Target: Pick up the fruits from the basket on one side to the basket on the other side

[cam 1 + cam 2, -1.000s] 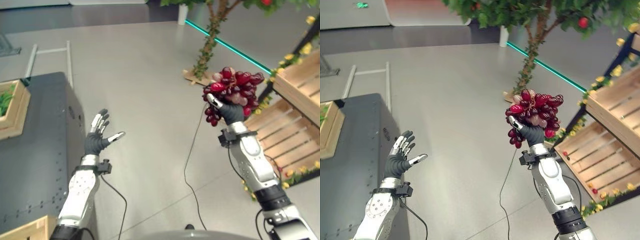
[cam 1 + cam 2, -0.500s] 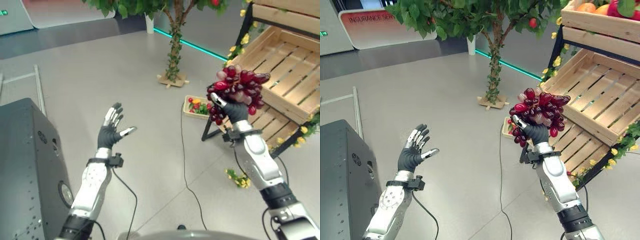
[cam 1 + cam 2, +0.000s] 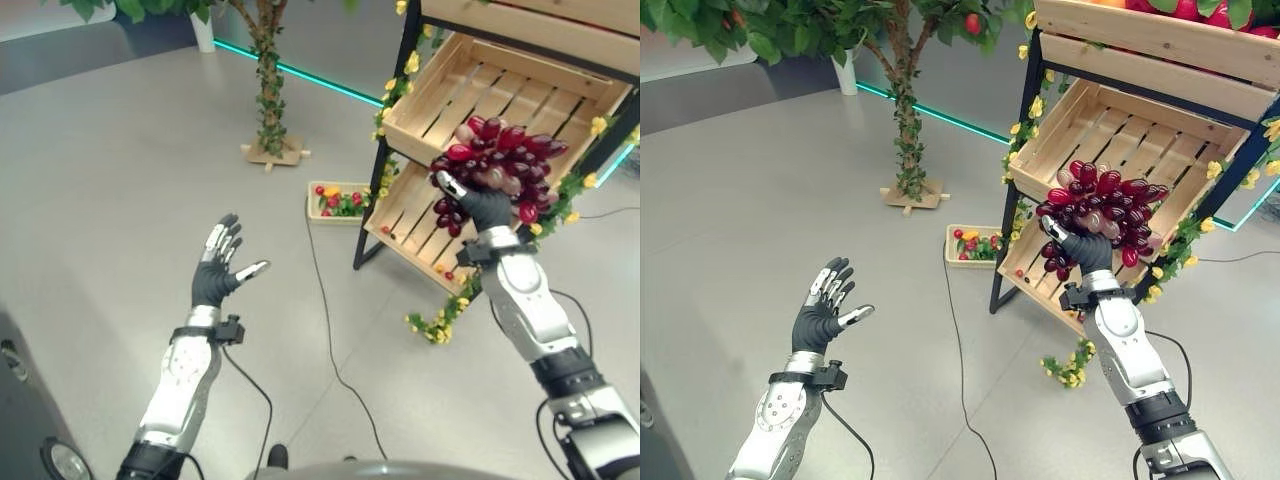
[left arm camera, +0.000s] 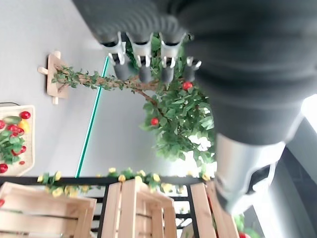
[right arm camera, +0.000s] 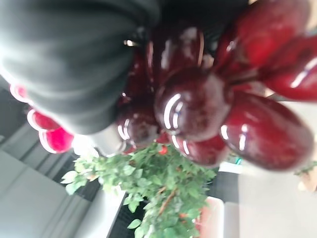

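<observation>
grapes (image 3: 1102,205) held up in our right robot hand (image 3: 1087,252), fingers curled under the bunch, in front of the empty crate (image 3: 1118,143) | left robot hand (image 3: 823,310) spread, holding nothing | we judge the bunch light, lumpy, floppy, glossy-slick; cup it from below, squeeze gently
</observation>
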Robot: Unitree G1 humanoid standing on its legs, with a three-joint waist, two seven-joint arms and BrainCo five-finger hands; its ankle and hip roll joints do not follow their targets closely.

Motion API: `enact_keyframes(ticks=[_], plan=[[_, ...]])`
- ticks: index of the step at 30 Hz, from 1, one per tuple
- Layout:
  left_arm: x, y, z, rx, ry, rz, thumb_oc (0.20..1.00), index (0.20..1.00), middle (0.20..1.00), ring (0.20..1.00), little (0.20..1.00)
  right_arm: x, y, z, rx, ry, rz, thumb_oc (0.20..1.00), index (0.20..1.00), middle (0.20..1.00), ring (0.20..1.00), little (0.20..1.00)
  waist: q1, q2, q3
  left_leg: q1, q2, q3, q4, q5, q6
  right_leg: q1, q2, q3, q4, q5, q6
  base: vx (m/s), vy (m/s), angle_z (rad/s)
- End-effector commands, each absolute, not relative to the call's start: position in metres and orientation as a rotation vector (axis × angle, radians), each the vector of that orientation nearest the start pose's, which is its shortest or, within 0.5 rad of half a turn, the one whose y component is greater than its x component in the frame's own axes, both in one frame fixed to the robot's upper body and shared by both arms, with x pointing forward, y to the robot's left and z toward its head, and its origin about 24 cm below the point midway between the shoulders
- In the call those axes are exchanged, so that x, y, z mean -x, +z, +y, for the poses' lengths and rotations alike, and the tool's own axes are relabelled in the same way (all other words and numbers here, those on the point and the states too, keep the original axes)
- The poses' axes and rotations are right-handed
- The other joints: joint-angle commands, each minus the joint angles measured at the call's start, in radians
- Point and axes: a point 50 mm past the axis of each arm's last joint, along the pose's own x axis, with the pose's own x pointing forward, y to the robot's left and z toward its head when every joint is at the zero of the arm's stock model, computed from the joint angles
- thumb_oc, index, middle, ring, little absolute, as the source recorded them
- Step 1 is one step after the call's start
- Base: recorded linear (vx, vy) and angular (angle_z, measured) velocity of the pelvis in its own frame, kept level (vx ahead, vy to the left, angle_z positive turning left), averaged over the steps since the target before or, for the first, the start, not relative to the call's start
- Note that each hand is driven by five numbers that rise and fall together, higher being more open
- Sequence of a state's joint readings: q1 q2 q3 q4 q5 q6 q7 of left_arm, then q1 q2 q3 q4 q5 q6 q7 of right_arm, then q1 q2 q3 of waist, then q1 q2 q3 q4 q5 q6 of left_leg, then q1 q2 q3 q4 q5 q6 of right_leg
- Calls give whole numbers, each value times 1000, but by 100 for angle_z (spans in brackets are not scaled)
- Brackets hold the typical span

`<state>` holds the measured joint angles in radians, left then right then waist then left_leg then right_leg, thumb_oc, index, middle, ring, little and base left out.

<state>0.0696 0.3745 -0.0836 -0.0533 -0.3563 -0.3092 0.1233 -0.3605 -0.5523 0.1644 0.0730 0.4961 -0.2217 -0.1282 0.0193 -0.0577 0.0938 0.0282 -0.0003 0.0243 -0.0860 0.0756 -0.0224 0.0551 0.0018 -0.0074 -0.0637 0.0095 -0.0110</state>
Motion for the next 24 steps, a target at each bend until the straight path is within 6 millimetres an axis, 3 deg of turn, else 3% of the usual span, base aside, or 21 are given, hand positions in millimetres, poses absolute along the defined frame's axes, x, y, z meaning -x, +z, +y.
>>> enact_keyframes(ticks=[1, 5, 6, 8, 9, 10, 11, 14, 15, 16, 18, 20, 23, 24], plan=[[-228, 85, 213, 19, 48, -324, 1000, 1000, 1000, 1000, 1000, -310, 181, -205, 42, 58, -541, 200, 200, 200, 200, 200, 54, -32, -75, 9, -26, 5, 14, -63, 14, 22, -31, -2, -2, -2, 101, 35, 153, -6], [-229, 88, 214, -2, 39, -331, 1000, 1000, 1000, 1000, 1000, -309, 177, -209, 37, 35, -525, 200, 200, 200, 200, 200, 59, -29, -74, 6, -41, 4, 7, -72, 34, -9, -44, 16, 52, -15, 114, 17, 137, -19], [-232, 93, 216, -4, 45, -348, 1000, 1000, 1000, 1000, 1000, -311, 176, -206, 28, 29, -527, 200, 200, 200, 200, 200, 63, -22, -52, 7, -43, 2, 13, -78, 49, -81, -37, 14, 198, -28, 127, -26, 130, -16], [-232, 93, 216, -4, 45, -349, 1000, 1000, 1000, 1000, 1000, -311, 177, -206, 28, 29, -528, 200, 200, 200, 200, 200, 66, -24, -54, 3, -44, 6, 13, -78, 50, -94, -38, 18, 216, -36, 128, -46, 68, -31], [-236, 98, 215, -18, 36, -373, 1000, 1000, 1000, 1000, 1000, -313, 176, -203, 10, 26, -528, 200, 200, 200, 200, 200, 63, -20, -17, 7, -40, 16, 25, -83, 56, -172, -45, -14, 358, 6, 165, -56, 53, -30], [-236, 98, 215, -18, 36, -374, 1000, 1000, 1000, 1000, 1000, -313, 176, -203, 10, 26, -528, 200, 200, 200, 200, 200, 63, -20, -18, 5, -41, 17, 25, -83, 56, -175, -46, -14, 361, 5, 165, -36, 71, -37], [-239, 103, 215, -31, 31, -397, 1000, 1000, 1000, 1000, 1000, -316, 178, -202, 1, 18, -533, 200, 200, 200, 200, 200, 62, -16, 3, 29, -32, 33, 22, -97, 49, -249, -92, -97, 366, 52, 174, 76, -2, -35], [-241, 111, 214, -14, 22, -434, 1000, 1000, 1000, 1000, 1000, -317, 186, -206, 17, 1, -558, 200, 200, 200, 200, 200, 39, -5, 3, 62, -25, 25, 2, -115, 27, -281, -132, -155, 203, 75, 159, 178, -31, -27], [-241, 111, 214, -13, 22, -434, 1000, 1000, 1000, 1000, 1000, -317, 186, -206, 17, 1, -558, 200, 200, 200, 200, 200, 37, -2, 3, 63, -22, 23, 2, -116, 27, -274, -129, -158, 192, 80, 158, 285, -99, 4], [-243, 115, 212, -4, 5, -448, 1000, 1000, 1000, 1000, 1000, -315, 191, -212, 29, -28, -581, 200, 200, 200, 200, 200, 13, 0, 12, 91, -19, 6, -1, -137, 13, -326, -124, -141, 85, 130, 165, 298, -106, 20], [-246, 116, 207, -4, -12, -453, 1000, 1000, 1000, 1000, 1000, -311, 193, -215, 46, -49, -600, 200, 200, 200, 200, 200, 1, 3, 9, 116, -9, -9, -1, -162, 5, -331, -128, -113, 72, 151, 178, 359, -163, 33], [-246, 114, 203, 5, -28, -448, 1000, 1000, 1000, 1000, 1000, -307, 194, -218, 67, -46, -606, 200, 200, 200, 200, 200, -1, -8, -9, 147, -8, -15, 12, -200, -3, -293, -125, -119, 74, 150, 164, 337, -208, 54], [-245, 110, 201, 14, -28, -433, 1000, 1000, 1000, 1000, 1000, -304, 195, -221, 87, -40, -611, 200, 200, 200, 200, 200, -11, -4, -31, 143, 16, -17, 114, -241, -19, -264, -111, -139, 85, 130, 141, 274, -229, 55], [-243, 105, 199, 42, -25, -415, 1000, 1000, 1000, 1000, 1000, -298, 201, -221, 96, -24, -641, 200, 200, 200, 200, 200, -16, 3, -29, 54, 42, -15, 368, -170, -63, -197, -70, -138, 88, 90, 96, 152, -209, 40]])
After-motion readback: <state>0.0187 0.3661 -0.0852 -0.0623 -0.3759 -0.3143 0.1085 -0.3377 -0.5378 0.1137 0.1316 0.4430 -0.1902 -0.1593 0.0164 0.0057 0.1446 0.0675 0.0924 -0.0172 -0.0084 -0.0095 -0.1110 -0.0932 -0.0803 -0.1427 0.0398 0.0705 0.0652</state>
